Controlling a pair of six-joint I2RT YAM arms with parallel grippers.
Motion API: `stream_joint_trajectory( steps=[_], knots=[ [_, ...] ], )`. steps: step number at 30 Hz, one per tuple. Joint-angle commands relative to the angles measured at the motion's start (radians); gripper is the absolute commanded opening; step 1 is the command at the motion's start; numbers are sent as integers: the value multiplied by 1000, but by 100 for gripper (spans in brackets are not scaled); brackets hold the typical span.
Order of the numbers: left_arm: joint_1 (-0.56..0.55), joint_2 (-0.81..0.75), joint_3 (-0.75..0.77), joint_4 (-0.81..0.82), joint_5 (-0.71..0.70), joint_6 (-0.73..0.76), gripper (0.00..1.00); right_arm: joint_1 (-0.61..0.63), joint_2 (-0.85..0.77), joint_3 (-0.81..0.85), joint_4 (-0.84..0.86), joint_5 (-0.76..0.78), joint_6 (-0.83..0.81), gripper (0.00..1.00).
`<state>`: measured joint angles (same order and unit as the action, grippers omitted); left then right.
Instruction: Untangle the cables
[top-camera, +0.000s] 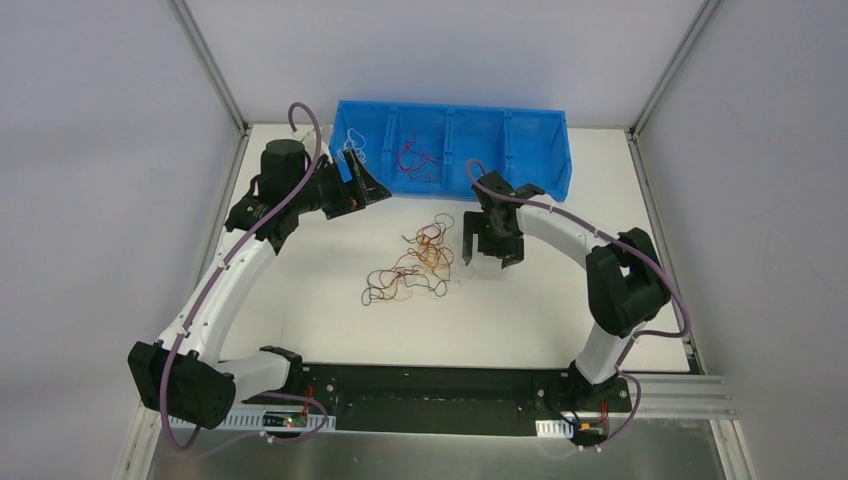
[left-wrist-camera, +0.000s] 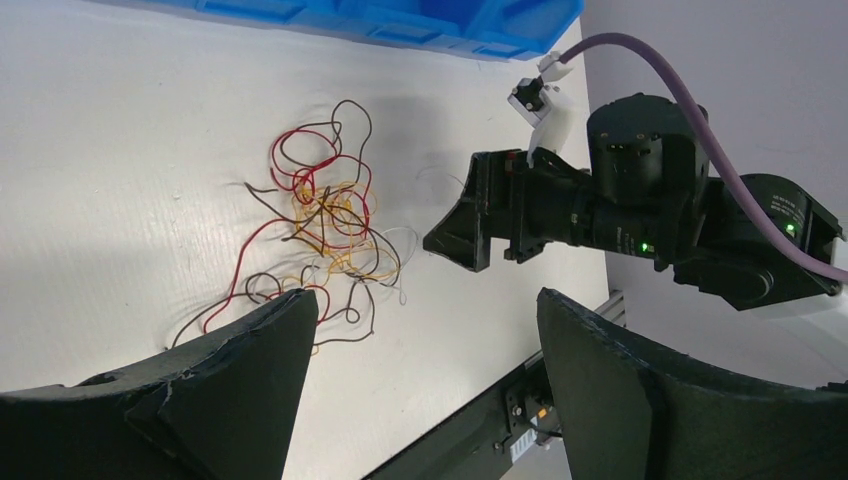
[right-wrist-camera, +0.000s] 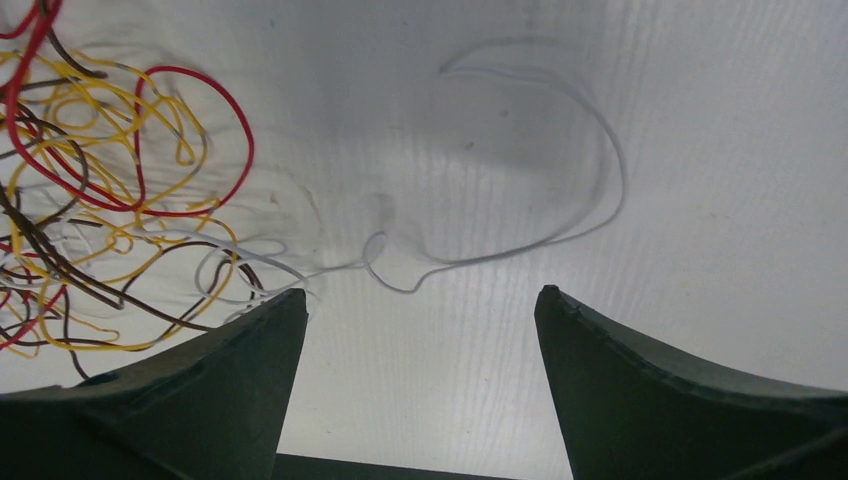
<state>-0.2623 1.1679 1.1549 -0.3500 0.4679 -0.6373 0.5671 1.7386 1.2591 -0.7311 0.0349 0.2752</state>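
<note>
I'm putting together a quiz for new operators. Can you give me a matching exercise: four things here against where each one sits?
1 blue bin
2 cable tangle
3 left gripper
4 right gripper

a middle of the table
b by the bin's left end, jaws open
c far edge of the table
d just right of the tangle, jaws open

Pairs: 1-c, 2-a, 3-b, 4-d

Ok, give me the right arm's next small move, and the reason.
Probably lower the right gripper onto the white strand lying below its open jaws, then close on it. That strand trails out of the tangle on its own, crossing nothing else there, so it looks the easiest one to pull free.
</note>
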Motion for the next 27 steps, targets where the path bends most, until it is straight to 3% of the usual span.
stream_joint_trajectory(
  steps=[1,12,14,18,22,23,27],
  knots=[
    [-5,-20,-11,37,9,-8,83,13,44,58,56,-78,46,87],
    [-5,4,-34,46,8,-1,82,47,108,-7,84,-93,66,78],
    [-5,7,-36,49,7,-5,82,47,82,-43,82,-75,66,69],
    [-6,11,-45,55,10,-12,82,47,29,-83,60,-27,59,42],
    [-6,4,-59,55,12,-13,81,45,-41,-80,14,38,44,5],
    [-6,1,-65,55,10,-14,81,45,-67,-72,1,52,44,0],
    [-21,-1,-112,90,32,-55,82,45,-167,-20,-47,66,37,0]
  ],
)
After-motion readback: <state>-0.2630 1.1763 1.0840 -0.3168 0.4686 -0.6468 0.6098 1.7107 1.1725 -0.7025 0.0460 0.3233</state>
